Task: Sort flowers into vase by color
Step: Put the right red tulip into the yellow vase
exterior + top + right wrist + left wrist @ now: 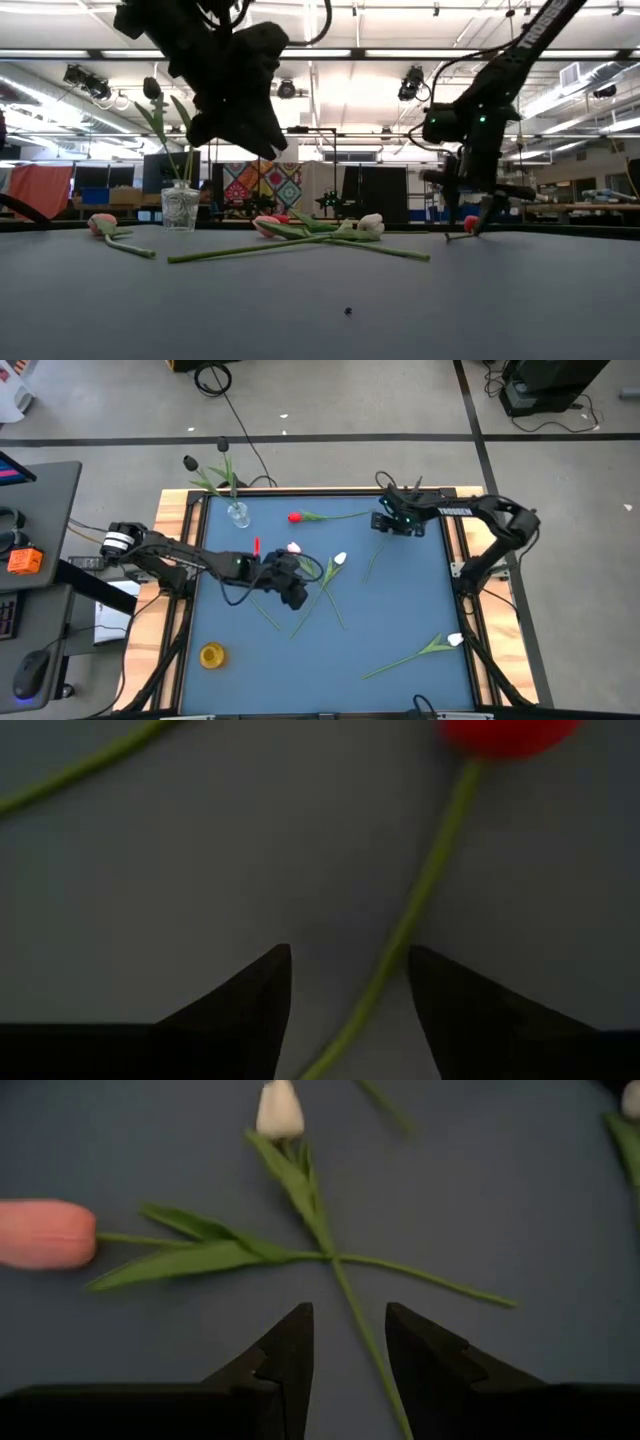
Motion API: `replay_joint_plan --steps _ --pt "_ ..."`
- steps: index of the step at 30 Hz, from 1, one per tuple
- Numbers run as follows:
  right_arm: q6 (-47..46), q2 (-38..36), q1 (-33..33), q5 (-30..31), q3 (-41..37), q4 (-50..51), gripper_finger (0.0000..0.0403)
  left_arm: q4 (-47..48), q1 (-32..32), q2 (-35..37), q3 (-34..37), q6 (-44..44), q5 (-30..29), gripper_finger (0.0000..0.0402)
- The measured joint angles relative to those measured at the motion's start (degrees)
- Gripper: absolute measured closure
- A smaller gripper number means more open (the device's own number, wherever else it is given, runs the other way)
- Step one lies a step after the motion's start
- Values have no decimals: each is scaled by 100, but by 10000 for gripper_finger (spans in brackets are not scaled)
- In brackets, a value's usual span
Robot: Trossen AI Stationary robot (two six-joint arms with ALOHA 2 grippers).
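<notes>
Both arms' fingers are open: the left gripper (348,1355) over a white flower's stem (362,1330), the right gripper (348,990) over a red flower (505,735).

Blue table (400,610); green-stemmed flowers: red tulip (295,517), pink tulip (45,1233) and white tulip (280,1108) ahead of the black left gripper (348,1342); clear glass vase (238,515).

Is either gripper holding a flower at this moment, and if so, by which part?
Neither. The left gripper and right gripper are both open, only the right one straddling a green stem, not closed on it.
</notes>
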State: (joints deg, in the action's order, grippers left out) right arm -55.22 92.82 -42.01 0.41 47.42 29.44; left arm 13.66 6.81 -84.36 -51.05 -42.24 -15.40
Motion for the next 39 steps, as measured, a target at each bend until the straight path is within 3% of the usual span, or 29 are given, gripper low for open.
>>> replay_joint_plan --steps 7,18,39 --pt "354 601 -41 -54 455 611 224 213 -101 0 0 -6 315 269" --pt "699 336 -29 101 409 775 298 461 -53 46 0 -67 433 268" --pt "1120 366 160 -64 411 463 355 519 54 46 0 -424 525 269"
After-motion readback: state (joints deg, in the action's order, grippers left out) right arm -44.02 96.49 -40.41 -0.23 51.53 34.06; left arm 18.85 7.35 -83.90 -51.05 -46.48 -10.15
